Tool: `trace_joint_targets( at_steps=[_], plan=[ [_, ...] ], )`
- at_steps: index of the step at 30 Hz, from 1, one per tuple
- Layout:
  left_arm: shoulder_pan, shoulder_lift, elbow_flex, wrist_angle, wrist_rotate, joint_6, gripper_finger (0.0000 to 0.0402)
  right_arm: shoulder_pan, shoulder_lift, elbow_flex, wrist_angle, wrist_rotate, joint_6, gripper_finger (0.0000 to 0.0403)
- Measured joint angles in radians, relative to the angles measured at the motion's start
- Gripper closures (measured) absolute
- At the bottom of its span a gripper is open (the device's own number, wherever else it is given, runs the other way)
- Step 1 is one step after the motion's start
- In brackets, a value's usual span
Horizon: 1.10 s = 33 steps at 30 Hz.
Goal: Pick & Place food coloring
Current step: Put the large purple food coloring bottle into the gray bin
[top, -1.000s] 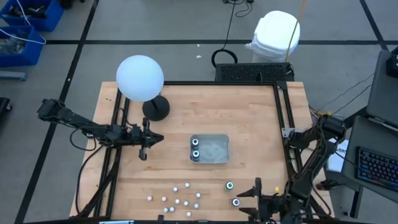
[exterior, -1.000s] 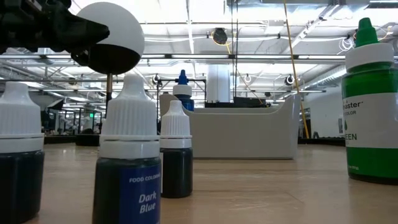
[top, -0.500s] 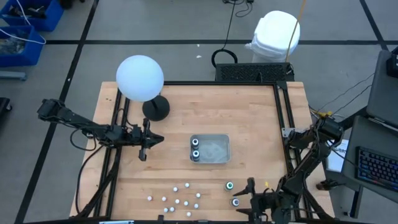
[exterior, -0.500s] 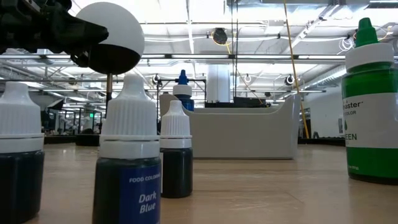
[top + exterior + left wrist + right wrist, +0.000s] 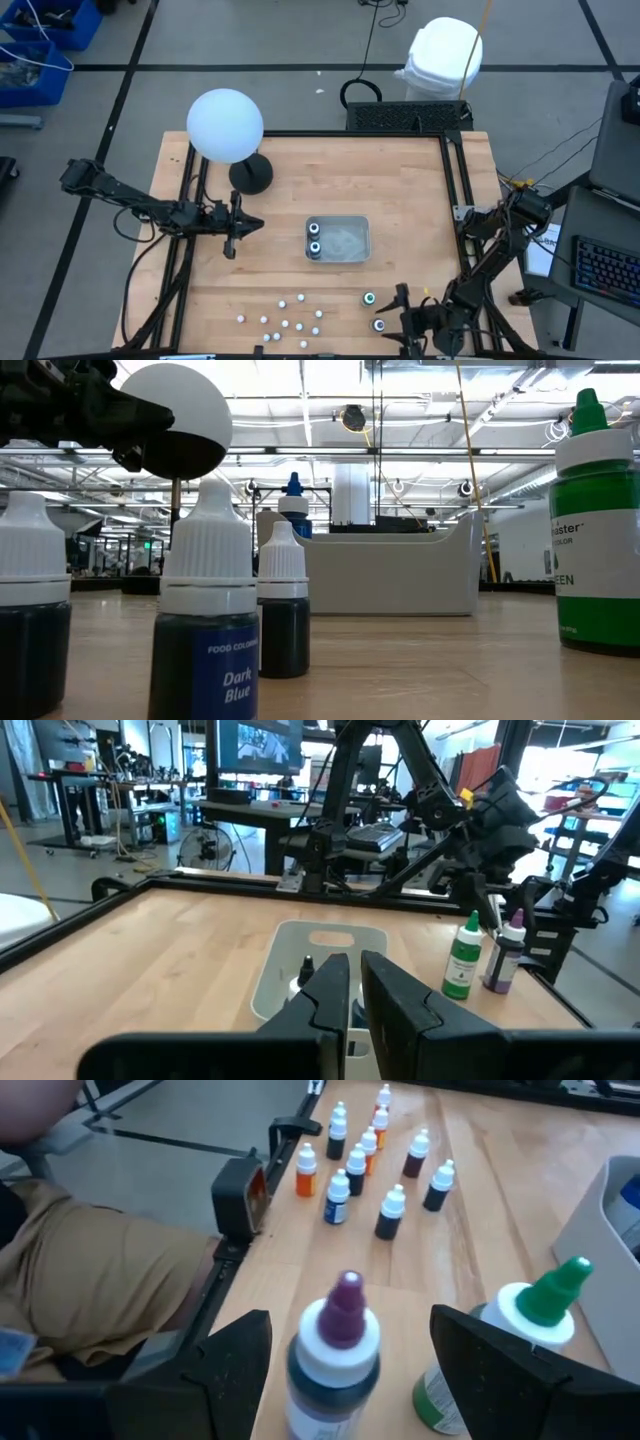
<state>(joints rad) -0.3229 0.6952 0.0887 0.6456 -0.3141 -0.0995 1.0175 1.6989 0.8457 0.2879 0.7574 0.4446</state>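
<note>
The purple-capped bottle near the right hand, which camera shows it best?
The right wrist view: the purple-capped bottle stands large between the open right hand, beside the green-capped bottle. The left wrist view shows it small and far off. The high view shows only its top. The low view misses it.

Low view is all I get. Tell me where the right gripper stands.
Observer: The right gripper is by the table's bottom edge in the high view. It is open, with the purple-topped bottle framed between its fingers, not yet gripped.
Operator: Give me the left one.
Observer: The left gripper hangs left of the tray, fingers together, holding nothing.
Operator: Report the tray's contents.
Observer: Two bottles stand at its left end.
</note>
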Motion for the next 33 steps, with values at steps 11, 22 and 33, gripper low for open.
trace_joint_targets(
  at_steps=[11,22,33],
  plan=[
    [0.000,0.000,0.000,-0.023,0.001,-0.015,0.0364,-0.025,0.036,-0.001,0.053,-0.066,0.018,0.0142],
    [0.000,0.000,0.000,-0.023,0.002,-0.015,0.0364,-0.024,0.058,-0.001,0.097,-0.081,-0.026,0.0170],
    [0.001,0.000,0.000,-0.022,0.001,-0.014,0.0364,-0.024,0.058,-0.001,0.098,-0.078,-0.026,0.0291]
  ],
)
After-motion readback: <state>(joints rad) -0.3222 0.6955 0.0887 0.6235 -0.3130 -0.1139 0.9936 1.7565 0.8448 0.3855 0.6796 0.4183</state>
